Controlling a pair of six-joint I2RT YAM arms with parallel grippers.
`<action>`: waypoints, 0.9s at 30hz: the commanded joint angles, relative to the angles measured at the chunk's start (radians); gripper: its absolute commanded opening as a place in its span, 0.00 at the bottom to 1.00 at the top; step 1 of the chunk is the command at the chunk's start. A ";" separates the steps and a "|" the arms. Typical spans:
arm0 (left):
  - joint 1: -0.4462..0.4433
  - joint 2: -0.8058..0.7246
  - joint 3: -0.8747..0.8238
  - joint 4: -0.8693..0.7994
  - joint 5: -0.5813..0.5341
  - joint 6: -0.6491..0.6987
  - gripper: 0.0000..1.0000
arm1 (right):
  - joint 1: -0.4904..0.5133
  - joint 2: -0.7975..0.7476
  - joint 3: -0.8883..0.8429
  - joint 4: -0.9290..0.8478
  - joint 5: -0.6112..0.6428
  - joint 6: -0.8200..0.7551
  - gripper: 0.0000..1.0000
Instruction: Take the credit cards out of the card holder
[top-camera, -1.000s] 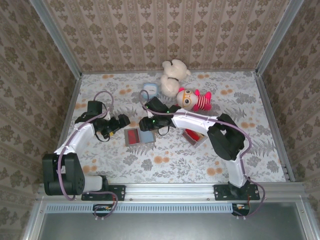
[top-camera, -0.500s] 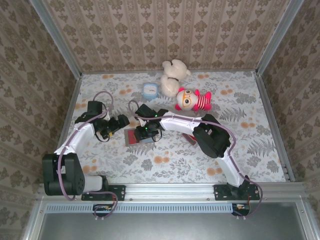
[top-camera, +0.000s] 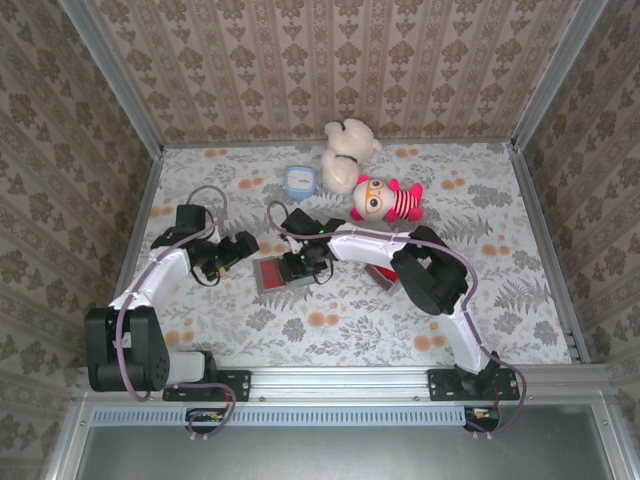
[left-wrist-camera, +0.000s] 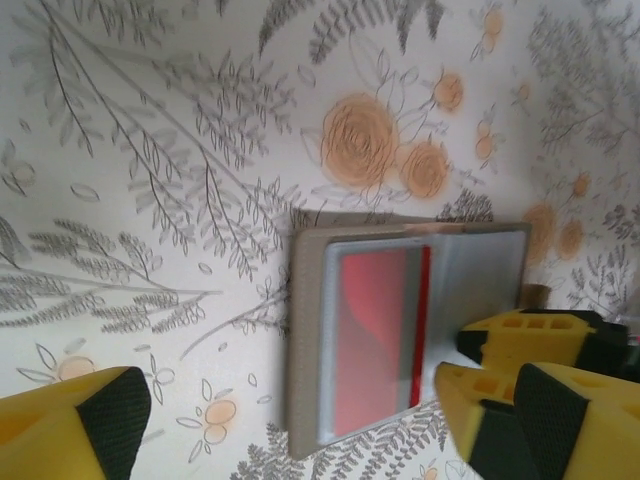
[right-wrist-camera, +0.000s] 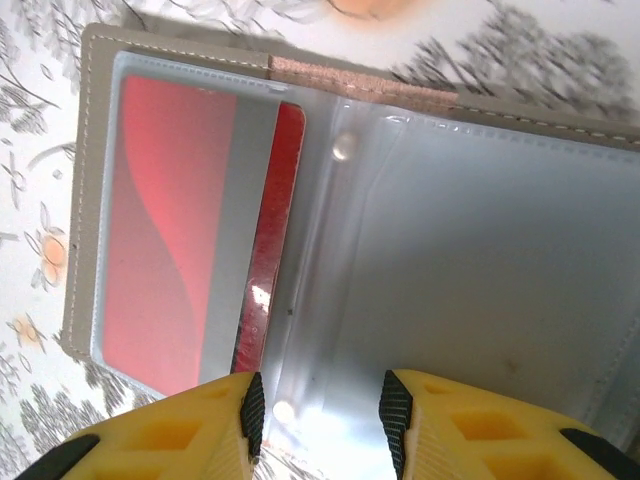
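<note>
looks thin, slick: red plastic credit card (right-wrist-camera: 160, 250) in grey folding card holder (right-wrist-camera: 520, 250), frame left, so pinch inner edge | right gripper (right-wrist-camera: 320, 410), left gripper (left-wrist-camera: 315, 430): both open

The top view sits high above and behind the arm bases (top-camera: 205, 385) and looks steeply down on the whole desk (top-camera: 480, 300), far enough off to take in the papered walls (top-camera: 330, 70) round it. The left wrist view looks out between the fingers of the left pincer (left-wrist-camera: 325, 415) from fairly near, the card holder (left-wrist-camera: 400, 335) lying whole ahead of it with the right pincer (left-wrist-camera: 500, 365) at its right edge. The right wrist view looks down past its own fingers (right-wrist-camera: 180, 425) from very close, the holder's open panels running off the frame's right side, and all three views share that holder.
</note>
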 joint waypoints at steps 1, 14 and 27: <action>-0.020 -0.007 -0.051 0.031 0.050 -0.050 0.93 | -0.043 -0.045 -0.117 -0.056 0.063 -0.003 0.41; -0.152 0.153 -0.070 0.233 0.160 -0.155 0.47 | -0.085 -0.171 -0.141 0.094 -0.038 0.055 0.41; -0.206 0.240 -0.064 0.339 0.197 -0.223 0.19 | -0.136 -0.083 -0.157 0.186 -0.179 0.114 0.26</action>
